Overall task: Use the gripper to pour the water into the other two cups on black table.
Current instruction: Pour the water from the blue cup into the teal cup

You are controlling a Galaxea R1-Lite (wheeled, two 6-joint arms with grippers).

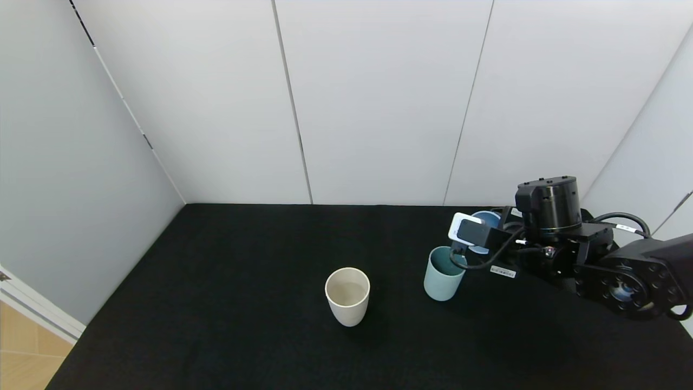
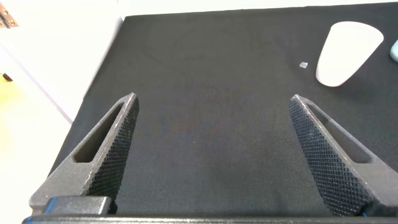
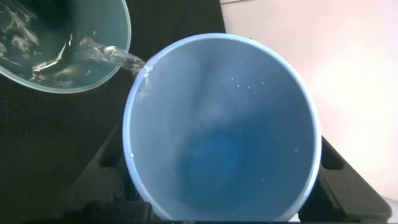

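Observation:
My right gripper (image 1: 490,235) is shut on the periwinkle-blue cup (image 1: 483,221) and holds it tipped on its side just above the teal-green cup (image 1: 443,273) on the black table (image 1: 216,325). In the right wrist view the blue cup (image 3: 224,130) fills the picture, and a thin stream of water (image 3: 115,57) runs from its rim into the teal-green cup (image 3: 62,43), which holds rippling water. The cream-white cup (image 1: 347,296) stands upright to the left and looks empty inside. My left gripper (image 2: 211,102) is open and empty, out of the head view; the cream-white cup (image 2: 347,53) lies far off in its view.
White wall panels close the table at the back and on both sides. The table's left edge (image 1: 119,281) drops to a wooden floor. A small pale speck (image 2: 303,65) lies on the cloth near the cream-white cup.

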